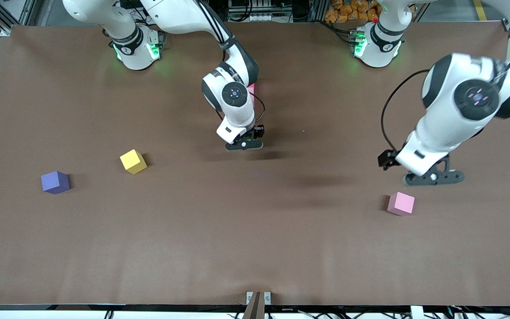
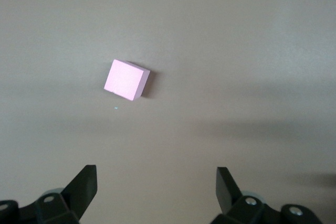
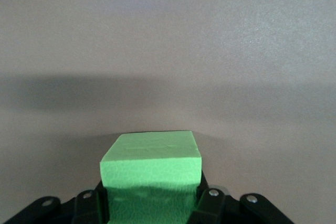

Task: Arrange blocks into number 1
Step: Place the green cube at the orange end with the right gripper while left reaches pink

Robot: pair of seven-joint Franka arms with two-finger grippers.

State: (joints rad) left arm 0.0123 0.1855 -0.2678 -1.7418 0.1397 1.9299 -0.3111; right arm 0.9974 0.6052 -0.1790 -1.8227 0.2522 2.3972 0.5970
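Front view: the right gripper (image 1: 244,145) hangs low over the counter (image 1: 255,230) center; the left gripper (image 1: 434,177) hovers at 1 o'clock of the pink block (image 1: 400,204).

Left wrist view: jaws spread wide above the pink block (image 2: 126,80).

Right wrist view: jaws open around the green block (image 3: 151,167).

Right arm is reaching to mid-table, wrist pointing down, right gripper (image 1: 244,145) low over the table, fingers (image 3: 206,205) opening around a green block (image 3: 151,162). Left arm is bending at its own end, left gripper (image 1: 434,177) hanging in the air, jaws spread wide.
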